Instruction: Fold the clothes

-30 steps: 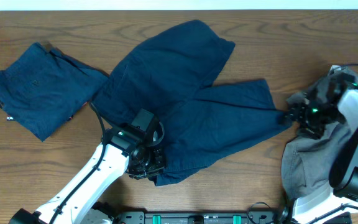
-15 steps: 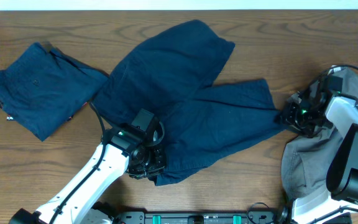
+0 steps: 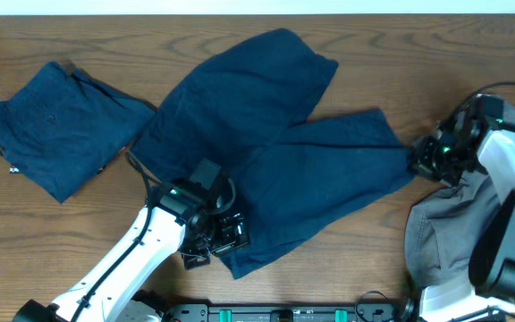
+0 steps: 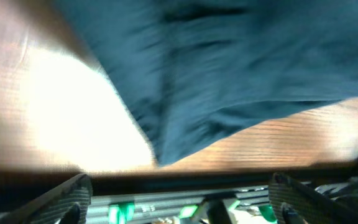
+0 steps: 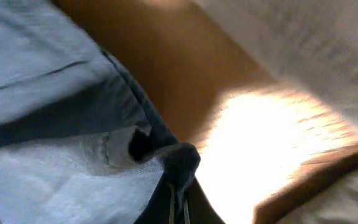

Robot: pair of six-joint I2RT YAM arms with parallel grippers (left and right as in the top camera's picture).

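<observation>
A dark navy garment [image 3: 275, 152] of the clothes lies spread across the middle of the table. My left gripper [image 3: 215, 248] hovers open at its lower hem; in the left wrist view the fingers [image 4: 67, 196] stand wide apart with nothing between them, and the navy cloth [image 4: 229, 74] lies just beyond. My right gripper [image 3: 416, 161] is shut on the garment's right corner. The right wrist view shows that bunched corner [image 5: 180, 163] pinched in the gripper [image 5: 180, 208].
A folded navy garment [image 3: 56, 125] lies at the far left. A light grey garment [image 3: 450, 237] is heaped at the right, under and beside my right arm, and shows blurred in the right wrist view [image 5: 316, 43]. The table's front edge runs just below the left gripper.
My left gripper has opened and let go of the navy hem. My right gripper has shut on the garment's right corner and drawn it slightly toward the table's far side.
</observation>
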